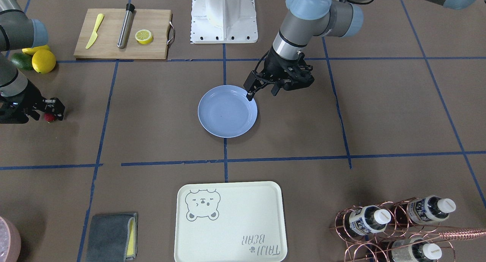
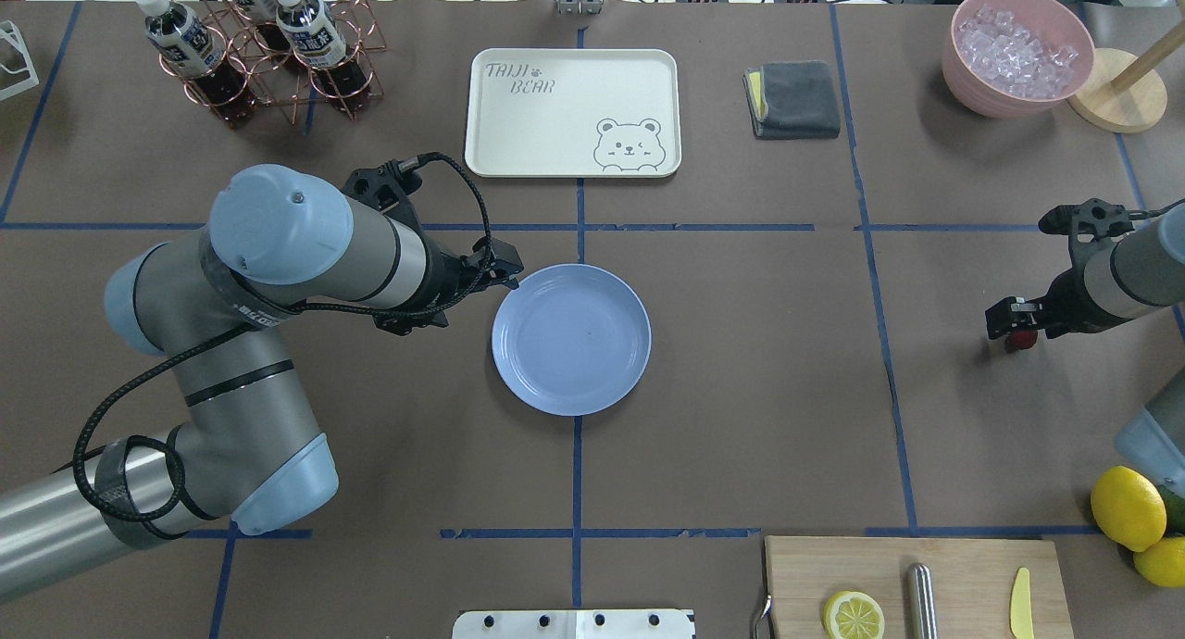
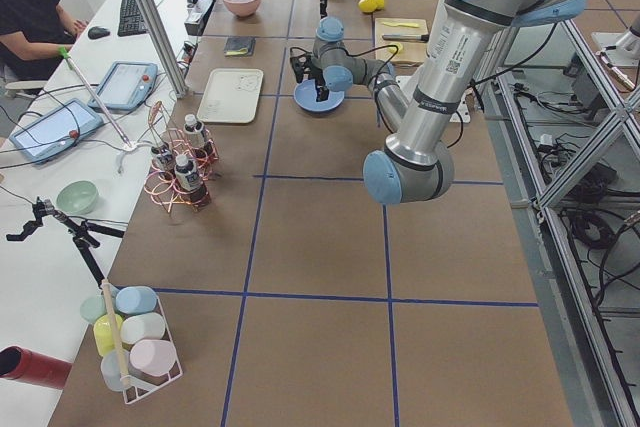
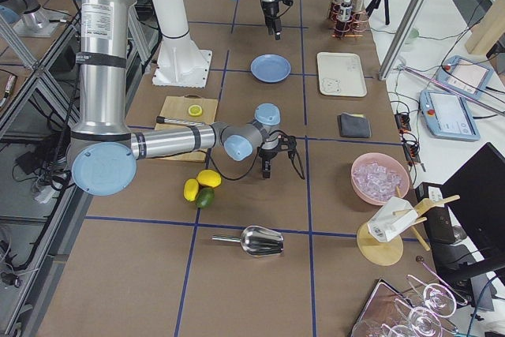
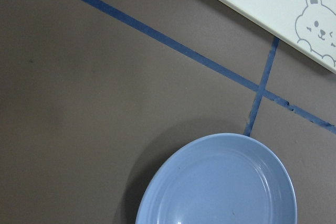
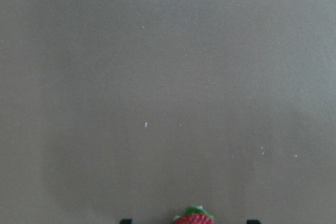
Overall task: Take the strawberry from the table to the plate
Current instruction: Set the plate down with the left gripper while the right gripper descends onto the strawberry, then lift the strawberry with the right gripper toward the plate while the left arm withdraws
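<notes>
while the strawberry (image 6: 193,217) sits on the table (image 2: 759,361) between the fingers of my right gripper (image 2: 1020,324), nothing is pinched yet. my wrist view shows the two fingertips (image 6: 126,221) spread apart with bare paper either side of the berry. the berry is tiny and rounded, so i judge the close to be the risky part. if one finger arrives first it could nudge the fruit sideways, or roll it out of the gap. i also look very low to the paper, and closing there might scrape it or pinch only the green top, which could give a weak hold that lets go mid-carry. squeezing too hard could squirt it out instead.

the light-blue plate (image 2: 571,339) is well apart from here, past a blue tape line, so a loose grip would have a long way to fail.

my left gripper (image 1: 262,93), its fingers apparently apart and holding nothing, hangs just beside the plate's rim on the side away from the berry. if i overshoot the centre, i could come close to it, or clip the raised rim and shove the plate.
</notes>
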Available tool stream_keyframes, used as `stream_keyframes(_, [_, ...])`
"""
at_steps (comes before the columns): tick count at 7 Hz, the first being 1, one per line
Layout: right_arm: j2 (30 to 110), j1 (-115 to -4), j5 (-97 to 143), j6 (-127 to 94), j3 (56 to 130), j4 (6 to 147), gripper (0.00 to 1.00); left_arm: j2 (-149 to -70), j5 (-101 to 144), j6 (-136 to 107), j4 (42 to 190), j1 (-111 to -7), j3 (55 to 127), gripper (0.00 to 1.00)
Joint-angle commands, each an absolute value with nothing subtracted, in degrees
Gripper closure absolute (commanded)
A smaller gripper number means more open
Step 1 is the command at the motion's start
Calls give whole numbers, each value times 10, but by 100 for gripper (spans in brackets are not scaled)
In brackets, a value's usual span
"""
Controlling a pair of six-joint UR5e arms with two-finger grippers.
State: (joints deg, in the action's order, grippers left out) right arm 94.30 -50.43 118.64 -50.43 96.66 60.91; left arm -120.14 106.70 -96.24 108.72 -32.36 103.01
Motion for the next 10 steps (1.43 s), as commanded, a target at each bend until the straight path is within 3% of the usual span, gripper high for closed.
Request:
stream_keyframes(1, [945, -504, 1187, -506, 968, 609, 30, -1201, 1067, -962, 1087, -325, 1030, 0])
stream_keyframes(2, [943, -504, 1187, -506, 968, 610, 30, -1201, 1067, -962, 1087, -325, 1029, 0])
stream_keyframes(3, [941, -504, 1186, -506, 968, 610, 42, -1201, 1067, -962, 1088, -325, 1029, 0])
stream_keyframes(4, [940, -504, 1183, -506, 968, 610, 64, -1201, 1066, -962, 1088, -325, 1028, 0])
stream_keyframes(5, [940, -504, 1182, -504, 969, 610, 100, -1201, 1066, -962, 1088, -325, 1028, 0])
stream_keyframes(10, [925, -503, 1202, -527, 1063, 620, 100, -1184, 1070, -866, 1030, -370, 1058, 0])
